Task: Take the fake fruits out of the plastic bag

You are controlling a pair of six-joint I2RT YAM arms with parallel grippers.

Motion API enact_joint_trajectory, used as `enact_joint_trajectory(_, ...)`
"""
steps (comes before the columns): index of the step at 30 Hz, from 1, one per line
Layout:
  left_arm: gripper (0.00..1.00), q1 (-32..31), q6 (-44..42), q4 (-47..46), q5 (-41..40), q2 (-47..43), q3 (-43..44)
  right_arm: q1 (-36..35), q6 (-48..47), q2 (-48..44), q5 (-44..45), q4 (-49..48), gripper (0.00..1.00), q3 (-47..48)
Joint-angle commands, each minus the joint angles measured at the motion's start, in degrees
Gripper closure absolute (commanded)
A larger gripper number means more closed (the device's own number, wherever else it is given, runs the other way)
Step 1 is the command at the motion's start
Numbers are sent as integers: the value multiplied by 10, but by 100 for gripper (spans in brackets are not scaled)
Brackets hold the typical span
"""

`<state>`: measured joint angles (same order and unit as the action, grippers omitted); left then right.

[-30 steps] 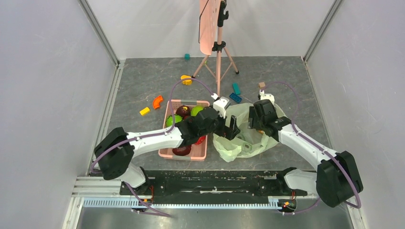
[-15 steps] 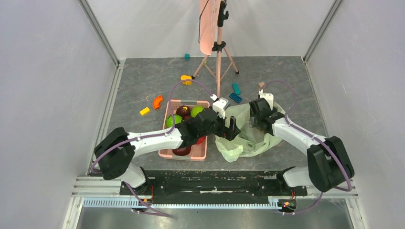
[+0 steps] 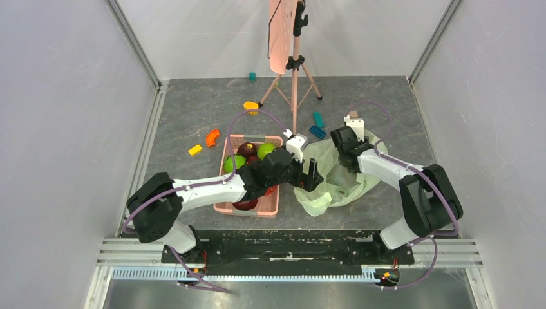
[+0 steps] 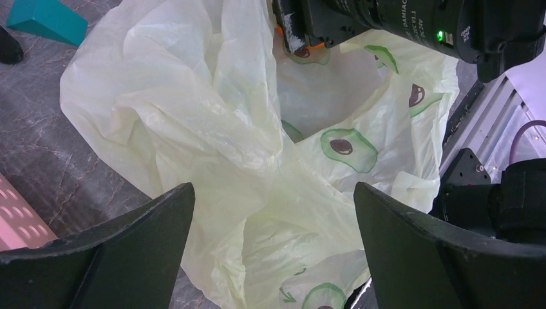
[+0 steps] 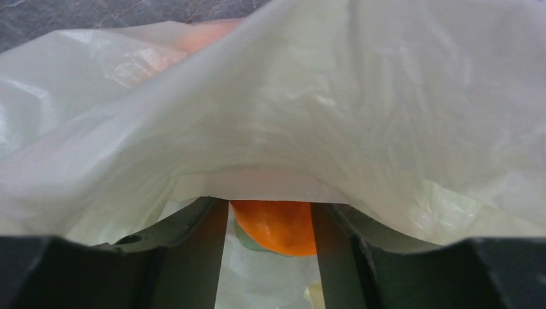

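With jaws spread on the left gripper [image 4: 273, 215], the right gripper [image 5: 270, 215], jaws pinching the orange [image 5: 278, 235], may drag the plastic bag [image 5: 335, 109] along.

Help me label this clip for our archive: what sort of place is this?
Most likely a robot lab test cell, not a home: plain pale walls box in a grey table, two arms are bolted to a metal rail, and a tripod stand and toy blocks sit as props.
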<state>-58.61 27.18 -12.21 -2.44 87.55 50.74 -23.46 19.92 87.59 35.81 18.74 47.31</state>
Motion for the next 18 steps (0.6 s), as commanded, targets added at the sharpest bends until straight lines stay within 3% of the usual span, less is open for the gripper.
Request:
enact_joint_trajectory(1, 0, -3, 16, -22, 3, -19, -7, 5, 8, 26, -30, -19, 54, -4)
enact_joint_trajectory(6, 0, -2, 18, -24, 4, -19, -9, 4, -3, 6, -37, -27, 68, -16)
enact_joint_trajectory(18, 0, -3, 18, -23, 1, -23, -18, 3, -49, -136, -221, -55, 70, -49)
